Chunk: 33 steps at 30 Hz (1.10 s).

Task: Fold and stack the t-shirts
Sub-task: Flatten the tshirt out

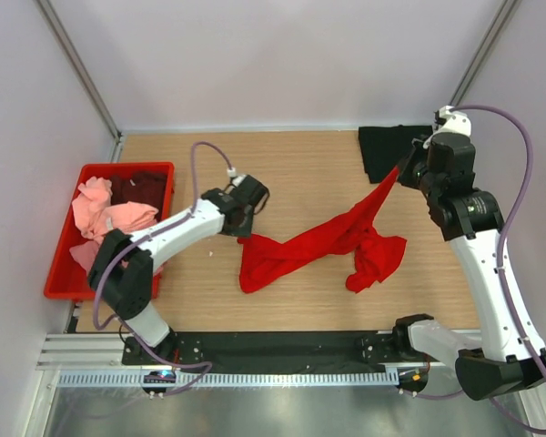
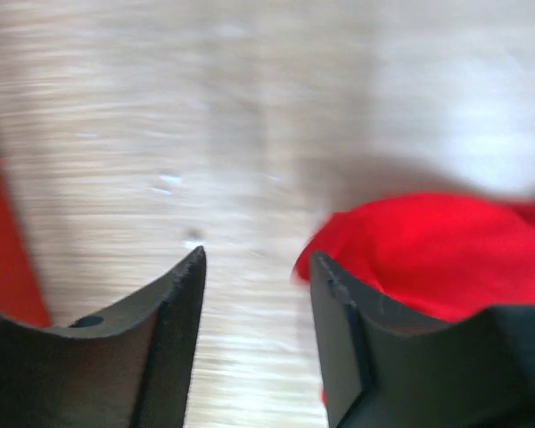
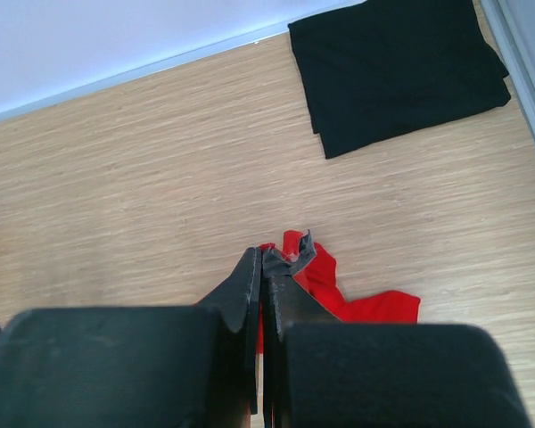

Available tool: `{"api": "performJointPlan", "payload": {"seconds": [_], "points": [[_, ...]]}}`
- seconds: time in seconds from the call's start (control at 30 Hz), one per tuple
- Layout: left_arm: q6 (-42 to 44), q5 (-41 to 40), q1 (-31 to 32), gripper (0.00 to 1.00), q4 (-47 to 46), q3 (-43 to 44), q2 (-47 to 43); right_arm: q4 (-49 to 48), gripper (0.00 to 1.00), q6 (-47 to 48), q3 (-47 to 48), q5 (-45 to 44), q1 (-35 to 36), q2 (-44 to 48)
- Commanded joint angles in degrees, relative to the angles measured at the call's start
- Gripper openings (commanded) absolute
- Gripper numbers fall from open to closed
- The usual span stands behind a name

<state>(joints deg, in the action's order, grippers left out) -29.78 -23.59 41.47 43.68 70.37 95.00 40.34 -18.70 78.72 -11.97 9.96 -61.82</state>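
The red shirt [image 1: 318, 241] lies unfolded and crumpled across the middle of the tabletop [image 1: 300, 173]. One bunched end is at the left and another heap sits lower right. From the middle a narrow band of cloth rises off the wood toward the far right.

The right gripper [image 1: 402, 173] holds the top of that band. In its wrist view the fingers are pressed together on a small pinch of red cloth [image 3: 339, 294], well above the wood, with the rest of the shirt hanging below.

The left gripper [image 1: 241, 223] is over the tabletop just beside the shirt's left end. Its wrist view is blurred, but the fingers [image 2: 339, 303] are spread with bare wood between them. The red cloth [image 2: 437, 250] lies close by the right-hand finger, and I cannot tell whether they touch. Nothing is in this gripper [image 2: 254, 259].

The black shirt [image 1: 387, 150] lies folded flat in the far right corner of the tabletop, behind the right gripper [image 3: 263, 263] and apart from the red one. In the right wrist view the black shirt [image 3: 397, 71] is a neat layered rectangle.

At the left edge stands a red crate [image 1: 59, 269]. It holds loose, unfolded shirts. A light pink one [image 1: 93, 198] is piled at its near-left side, a deeper pink one [image 1: 132, 218] is beside it toward the right wall, and a dark maroon one [image 1: 146, 187] is in the far part.
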Motion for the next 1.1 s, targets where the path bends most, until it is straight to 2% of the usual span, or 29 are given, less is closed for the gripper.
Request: {"api": "performJointPlan", "payload": {"seconds": [0.0, 0.07, 0.2, 0.27, 0.33, 0.53, 0.63, 0.8, 1.07], "points": [[1.8, -2.9, -4.8, 0.52, 1.2, 0.6, -4.0, -2.8, 0.01, -1.0, -0.3, 2.3, -0.1, 1.2], [2.4, 0.3, -4.6, 0.53, 0.5, 0.8, -4.9, -3.6, 0.01, -2.0, -1.4, 4.0, -0.1, 1.0], [1.8, 13.0, -3.4, 0.54, -5.1, -3.6, -10.1, -4.2, 0.01, -2.7, -2.7, 4.8, -0.1, 0.6], [0.5, 14.3, -3.4, 0.57, -7.7, -6.9, -11.4, -4.3, 0.01, -2.7, -2.9, 4.8, 0.0, 0.4], [-0.4, 12.2, -4.1, 0.6, -8.3, -8.3, -11.3, -4.3, 0.01, -2.6, -2.7, 4.6, -0.1, 0.4], [-0.8, 16.9, -11.9, 0.56, -11.1, -8.5, -6.2, -4.6, 0.01, -2.7, -3.0, 5.5, 0.0, 0.0], [1.4, 19.2, -13.1, 0.54, -14.8, -7.4, -3.4, -4.7, 0.01, -2.7, -3.6, 5.6, -0.1, 0.3], [1.6, 30.4, -18.4, 0.51, -19.1, -6.9, 1.7, -4.7, 0.01, -2.0, -3.8, 4.8, 0.0, 0.5], [4.3, 30.9, -20.4, 0.52, -19.6, -4.8, 7.8, -5.4, 0.01, -2.0, -4.5, 5.1, -0.1, 0.7]]}}
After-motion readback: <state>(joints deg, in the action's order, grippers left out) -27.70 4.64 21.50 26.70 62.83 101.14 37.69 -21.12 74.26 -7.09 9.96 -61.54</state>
